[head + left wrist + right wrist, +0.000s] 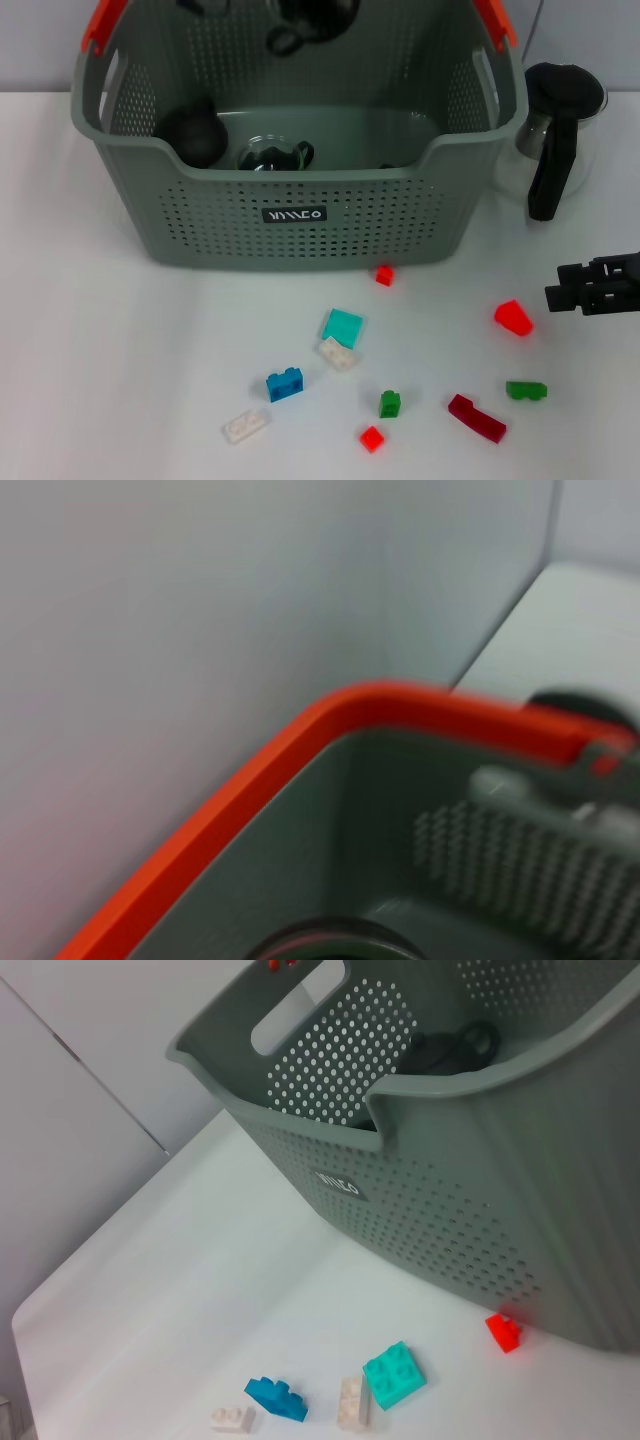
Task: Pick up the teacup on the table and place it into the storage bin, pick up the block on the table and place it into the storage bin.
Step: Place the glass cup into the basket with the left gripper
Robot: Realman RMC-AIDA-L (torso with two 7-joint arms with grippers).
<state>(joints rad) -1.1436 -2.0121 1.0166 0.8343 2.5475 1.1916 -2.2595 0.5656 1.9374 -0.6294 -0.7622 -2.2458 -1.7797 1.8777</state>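
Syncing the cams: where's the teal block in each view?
Head view: the teal block lies on the table in front of the storage bin, against a white block.
Left wrist view: not in it; the bin's orange rim and grey inside show.
Right wrist view: teal block near the lower edge, beside the white block.
Shared landmark: the bin's black label, head and right wrist only.

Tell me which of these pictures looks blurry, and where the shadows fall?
Left wrist view: soft and out of focus, the basket's orange rim smeared. Head view: sharp, with a faint shadow on the table in front of the basket. Right wrist view: crisp, with small shadows under the blocks.
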